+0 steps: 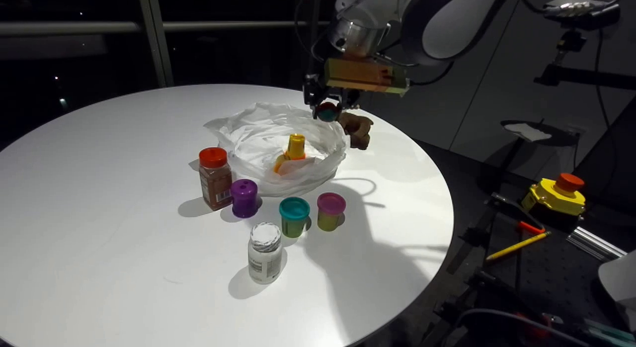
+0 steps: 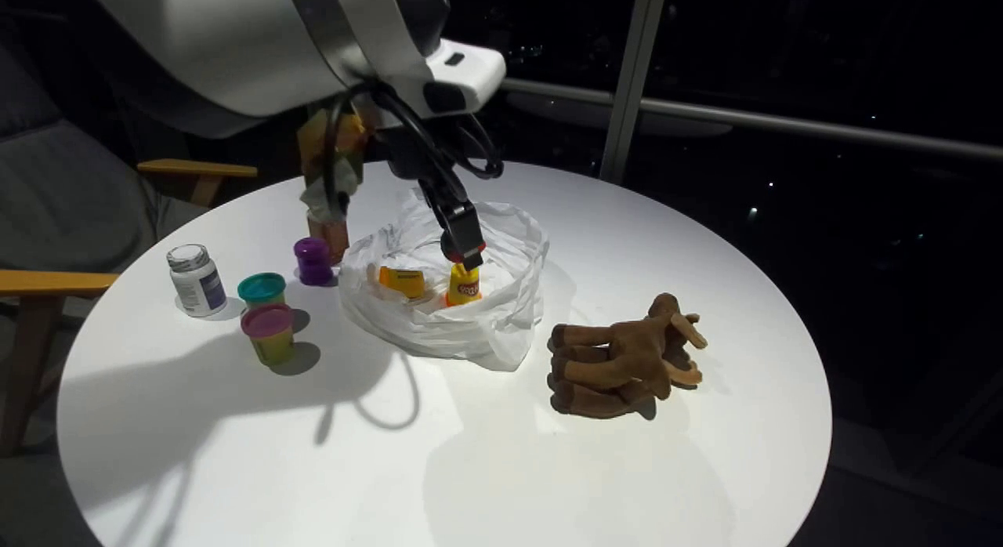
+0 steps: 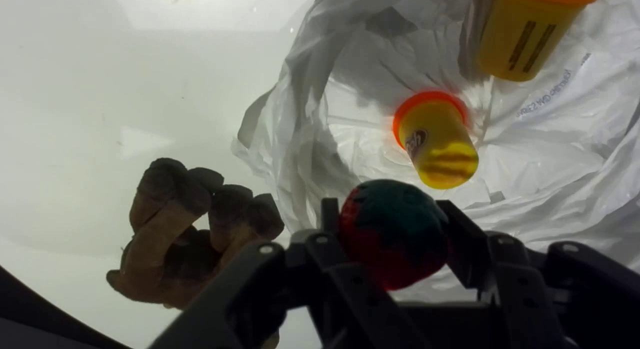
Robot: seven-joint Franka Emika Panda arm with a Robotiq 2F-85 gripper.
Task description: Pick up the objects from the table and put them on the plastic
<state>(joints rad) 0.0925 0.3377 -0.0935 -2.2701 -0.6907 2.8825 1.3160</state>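
Round white table (image 1: 124, 227) bore plastic bag (image 2: 501, 335): gripper (image 3: 389, 214) pinched red-green piece (image 3: 395, 249) over it, two yellow cups (image 3: 440, 139) sat inside, brown plush (image 2: 631, 355) near.

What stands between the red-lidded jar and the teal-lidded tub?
The purple container, standing between the jar and the tub in both exterior views.

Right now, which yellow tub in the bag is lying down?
The yellow tub farther from the gripper, on its side; the other tub stands upside down.
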